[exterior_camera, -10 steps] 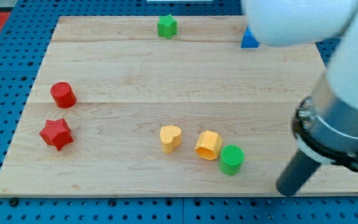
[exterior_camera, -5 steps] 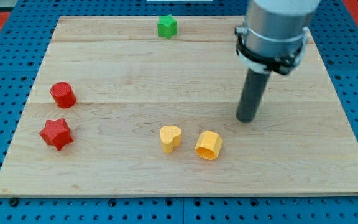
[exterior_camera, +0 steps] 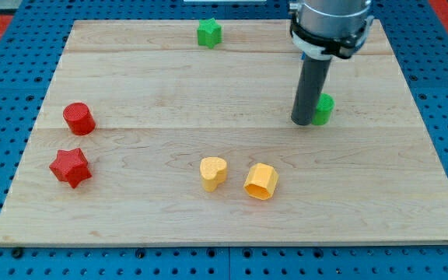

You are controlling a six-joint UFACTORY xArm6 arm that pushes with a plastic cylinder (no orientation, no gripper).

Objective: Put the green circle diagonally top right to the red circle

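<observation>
my tip (exterior_camera: pixel 302 122) touches the green circle's (exterior_camera: pixel 323 109) left side at the desk's (exterior_camera: pixel 169 85) right; no claw here, so its state can't be told. red circle (exterior_camera: pixel 78 118) sits far left. step: mid-transfer (judgement); next, get right of it and push left.

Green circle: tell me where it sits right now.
The green circle sits right of centre in the camera view, partly hidden behind my tip, which stands just on its left, far from the red circle.

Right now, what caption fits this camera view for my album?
My tip touches the green circle's left side, far right of the red circle.
</observation>
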